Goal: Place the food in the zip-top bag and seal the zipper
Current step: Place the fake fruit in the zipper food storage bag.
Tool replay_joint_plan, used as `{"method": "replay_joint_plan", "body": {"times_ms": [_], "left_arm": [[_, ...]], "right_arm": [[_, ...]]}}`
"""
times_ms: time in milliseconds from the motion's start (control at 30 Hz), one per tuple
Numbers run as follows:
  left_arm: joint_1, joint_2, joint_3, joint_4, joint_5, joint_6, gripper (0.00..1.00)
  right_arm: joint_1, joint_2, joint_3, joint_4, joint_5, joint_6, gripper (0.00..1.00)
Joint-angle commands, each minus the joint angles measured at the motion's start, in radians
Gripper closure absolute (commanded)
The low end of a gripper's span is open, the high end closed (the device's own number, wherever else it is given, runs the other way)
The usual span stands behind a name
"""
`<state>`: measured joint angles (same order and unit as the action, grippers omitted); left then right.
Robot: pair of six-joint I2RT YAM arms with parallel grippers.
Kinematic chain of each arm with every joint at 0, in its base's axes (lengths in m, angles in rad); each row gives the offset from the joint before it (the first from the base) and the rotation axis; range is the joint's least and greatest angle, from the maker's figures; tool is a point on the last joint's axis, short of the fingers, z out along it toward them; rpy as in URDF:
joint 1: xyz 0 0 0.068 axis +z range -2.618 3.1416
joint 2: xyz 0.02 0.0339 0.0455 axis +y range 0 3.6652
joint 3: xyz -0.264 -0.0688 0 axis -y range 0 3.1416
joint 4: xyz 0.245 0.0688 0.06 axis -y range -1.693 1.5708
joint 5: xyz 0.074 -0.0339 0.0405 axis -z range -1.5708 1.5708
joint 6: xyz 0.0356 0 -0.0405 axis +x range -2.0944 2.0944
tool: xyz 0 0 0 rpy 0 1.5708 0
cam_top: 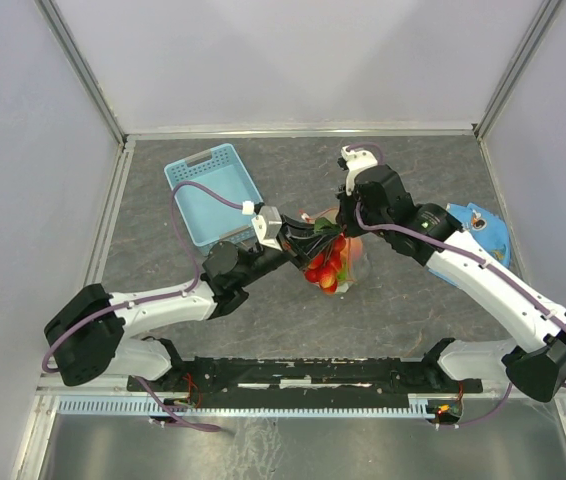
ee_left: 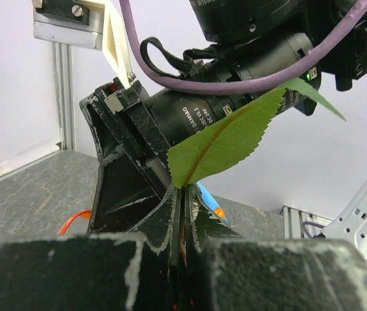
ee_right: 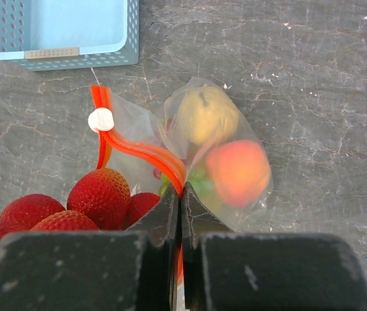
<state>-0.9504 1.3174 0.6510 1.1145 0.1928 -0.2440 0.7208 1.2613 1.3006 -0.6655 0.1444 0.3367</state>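
The clear zip-top bag (ee_right: pixel 235 139) hangs above the table and holds a yellow fruit (ee_right: pixel 206 113), an orange peach (ee_right: pixel 238 172) and green grapes (ee_right: pixel 196 183). My right gripper (ee_right: pixel 180 192) is shut on its red-orange zipper (ee_right: pixel 141 150), which has a white slider (ee_right: pixel 101 120). My left gripper (ee_left: pixel 183 194) is shut on the stem of a green leaf (ee_left: pixel 229 139). Below it hangs a bunch of red lychees (ee_right: pixel 99 194), right beside the open mouth; I cannot tell whether they are inside. From above, both grippers (cam_top: pixel 308 240) (cam_top: pixel 346 228) meet over the lychees (cam_top: pixel 323 270) and the bag (cam_top: pixel 356 255).
The light blue basket (cam_top: pixel 213 195) stands at the back left, also in the right wrist view (ee_right: pixel 60 55). A blue cloth-like object (cam_top: pixel 483 235) lies at the right under the right arm. Grey walls and metal rails enclose the table.
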Motion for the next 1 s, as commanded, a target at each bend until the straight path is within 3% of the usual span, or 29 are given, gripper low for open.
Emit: {"method": "replay_joint_plan", "body": {"times_ms": [0, 333, 567, 967], "left_arm": [[0.018, 0.015, -0.038, -0.087, -0.091, 0.12, 0.97], [0.039, -0.017, -0.068, -0.136, -0.09, 0.138, 0.97], [0.041, 0.01, 0.025, -0.303, -0.077, 0.173, 0.97], [0.052, 0.061, 0.166, -0.623, -0.234, 0.07, 0.94]], "right_arm": [[0.016, -0.059, 0.014, 0.064, -0.015, 0.01, 0.96], [0.014, -0.075, 0.005, 0.057, 0.019, 0.0, 0.97], [0.012, -0.065, -0.006, 0.073, -0.024, 0.004, 0.97], [0.014, -0.063, -0.018, 0.096, -0.042, 0.015, 0.97]]}}
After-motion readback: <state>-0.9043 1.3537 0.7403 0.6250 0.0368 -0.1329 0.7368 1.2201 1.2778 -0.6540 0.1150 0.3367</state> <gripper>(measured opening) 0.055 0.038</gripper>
